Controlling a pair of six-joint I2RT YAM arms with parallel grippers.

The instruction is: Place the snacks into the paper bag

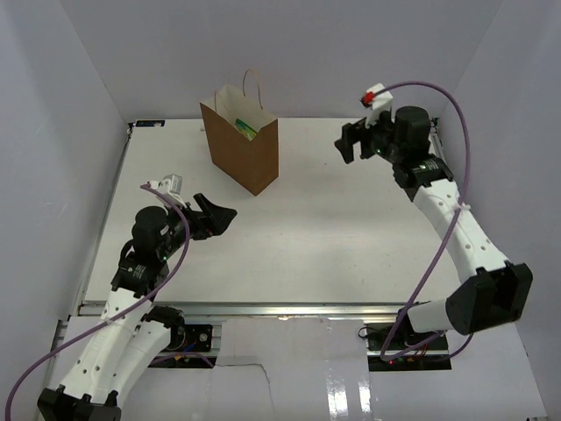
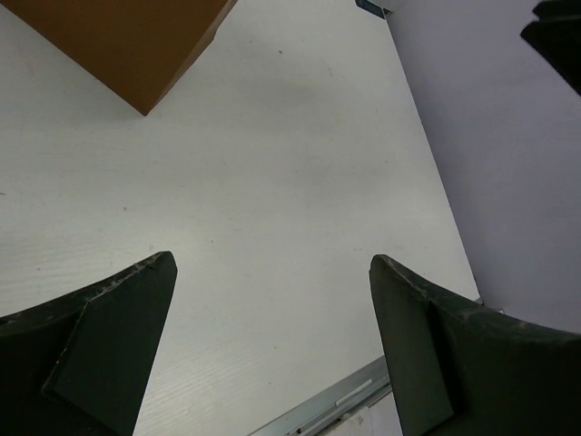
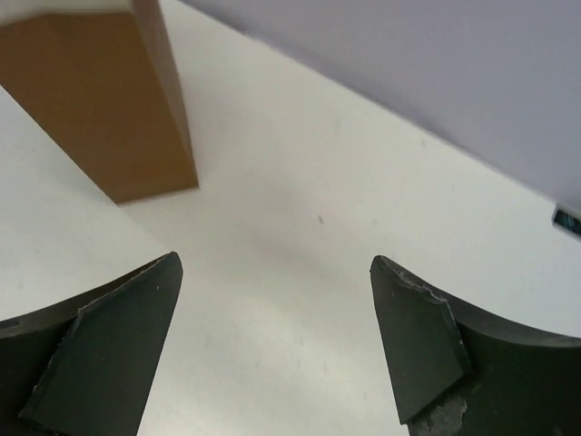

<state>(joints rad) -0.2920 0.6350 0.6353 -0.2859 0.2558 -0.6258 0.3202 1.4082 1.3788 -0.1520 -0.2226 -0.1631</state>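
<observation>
The brown paper bag (image 1: 243, 151) stands upright at the back middle of the table, mouth open. A yellow-green snack packet (image 1: 246, 128) shows inside it; no packets lie on the table. My left gripper (image 1: 225, 216) is open and empty, high over the table in front of the bag. My right gripper (image 1: 347, 143) is open and empty, held to the right of the bag. A corner of the bag shows in the left wrist view (image 2: 127, 41) and in the right wrist view (image 3: 91, 100).
The white table (image 1: 351, 237) is walled in by pale panels at the back and sides. A metal rail (image 1: 280, 309) runs along its near edge. The right arm's purple cable (image 1: 443, 96) arcs over the back right corner.
</observation>
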